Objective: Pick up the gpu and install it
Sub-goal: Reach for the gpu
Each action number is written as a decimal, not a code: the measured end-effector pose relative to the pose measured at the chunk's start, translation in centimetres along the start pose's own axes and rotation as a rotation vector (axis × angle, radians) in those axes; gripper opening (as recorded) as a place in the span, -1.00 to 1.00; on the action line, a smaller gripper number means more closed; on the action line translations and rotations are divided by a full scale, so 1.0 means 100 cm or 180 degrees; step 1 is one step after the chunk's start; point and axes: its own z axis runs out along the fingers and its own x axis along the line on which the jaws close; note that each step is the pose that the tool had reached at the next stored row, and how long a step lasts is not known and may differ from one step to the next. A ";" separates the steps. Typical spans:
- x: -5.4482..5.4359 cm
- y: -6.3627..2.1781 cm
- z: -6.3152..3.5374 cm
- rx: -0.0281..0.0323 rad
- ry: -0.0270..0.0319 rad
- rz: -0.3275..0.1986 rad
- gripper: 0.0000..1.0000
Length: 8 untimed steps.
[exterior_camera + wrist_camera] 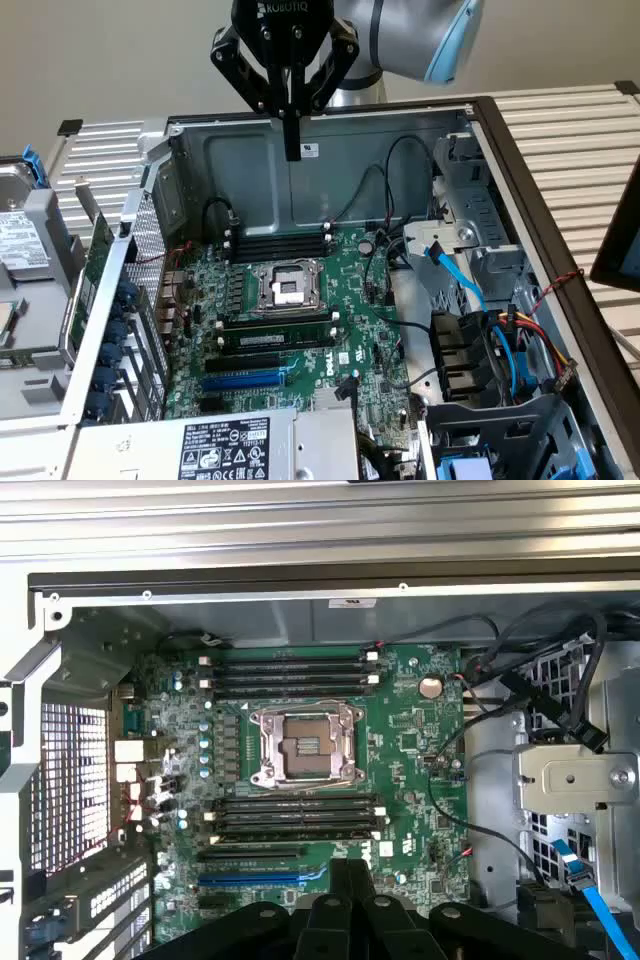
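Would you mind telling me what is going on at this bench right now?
A robot arm's gripper hangs over an open computer case, looking down on the green motherboard inside. Its jaws are shut and hold nothing. On the board, the blue expansion slot is empty, so no card has been installed there yet.
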 end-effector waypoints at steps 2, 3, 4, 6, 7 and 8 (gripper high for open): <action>0.000 0.0000 0.0000 0.0000 0.0000 0.0000 -0.79; 0.000 0.0000 0.0000 0.0000 0.0000 0.0000 -0.79; 0.000 0.0000 0.0000 0.0000 0.0000 0.0000 -0.79; 0.000 0.0000 0.0000 0.0000 0.0000 0.0000 -0.79; 0.000 0.0000 0.0000 0.0000 0.0000 0.0000 -0.79; 0.000 0.0000 0.0000 0.0000 0.0000 0.0000 -0.79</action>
